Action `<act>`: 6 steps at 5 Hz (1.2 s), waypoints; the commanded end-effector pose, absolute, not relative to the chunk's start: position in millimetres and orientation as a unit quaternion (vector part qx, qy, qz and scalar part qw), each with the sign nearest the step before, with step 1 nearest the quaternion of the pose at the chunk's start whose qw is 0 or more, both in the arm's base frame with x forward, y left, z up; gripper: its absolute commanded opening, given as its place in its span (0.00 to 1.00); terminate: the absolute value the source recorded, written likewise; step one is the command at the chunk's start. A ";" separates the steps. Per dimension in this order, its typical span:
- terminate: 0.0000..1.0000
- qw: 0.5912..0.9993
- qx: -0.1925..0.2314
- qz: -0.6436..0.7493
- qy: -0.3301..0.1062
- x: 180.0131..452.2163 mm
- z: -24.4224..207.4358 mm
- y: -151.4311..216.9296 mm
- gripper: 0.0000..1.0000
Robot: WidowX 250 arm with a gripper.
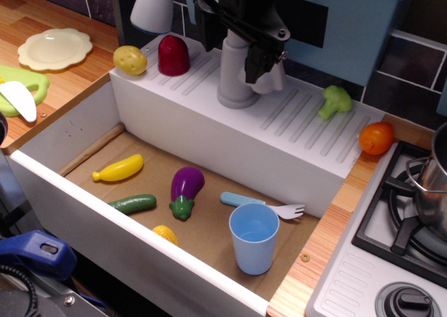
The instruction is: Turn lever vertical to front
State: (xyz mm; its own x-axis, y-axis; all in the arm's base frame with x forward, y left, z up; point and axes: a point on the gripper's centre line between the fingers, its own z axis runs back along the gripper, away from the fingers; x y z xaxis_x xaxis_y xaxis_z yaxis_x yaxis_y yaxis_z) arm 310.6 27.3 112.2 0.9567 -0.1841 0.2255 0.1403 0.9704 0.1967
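Observation:
The grey tap post [236, 76] stands on the white ribbed ledge [300, 114] behind the sink. Its short light-grey lever [271, 82] juts from the post's right side and points up. My black gripper [265, 62] comes down from the top of the view, right over the lever. Its dark fingers [253, 65] stand in front of and beside the lever and are not closed on it. The lever's upper part is hidden by the gripper.
A potato [130, 60] and a red toy [173, 55] are on the ledge left of the post; broccoli [335, 100] and an orange [376, 137] are to the right. In the sink [84, 132] lie a banana, cucumber, aubergine, corn, fork and blue cup [253, 237]. The stove and pot [436, 184] are at right.

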 end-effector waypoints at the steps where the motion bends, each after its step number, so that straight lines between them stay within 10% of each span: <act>1: 0.00 0.985 0.090 -0.082 -0.122 310.6 112.2 27.3 1.00; 6: 0.00 0.962 0.093 -0.077 -0.245 381.0 118.2 8.4 1.00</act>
State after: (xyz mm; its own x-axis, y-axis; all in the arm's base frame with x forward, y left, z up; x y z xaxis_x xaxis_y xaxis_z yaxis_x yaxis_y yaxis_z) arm 377.4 6.1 101.9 0.8896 -0.1841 0.4180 0.1140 0.9757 0.1870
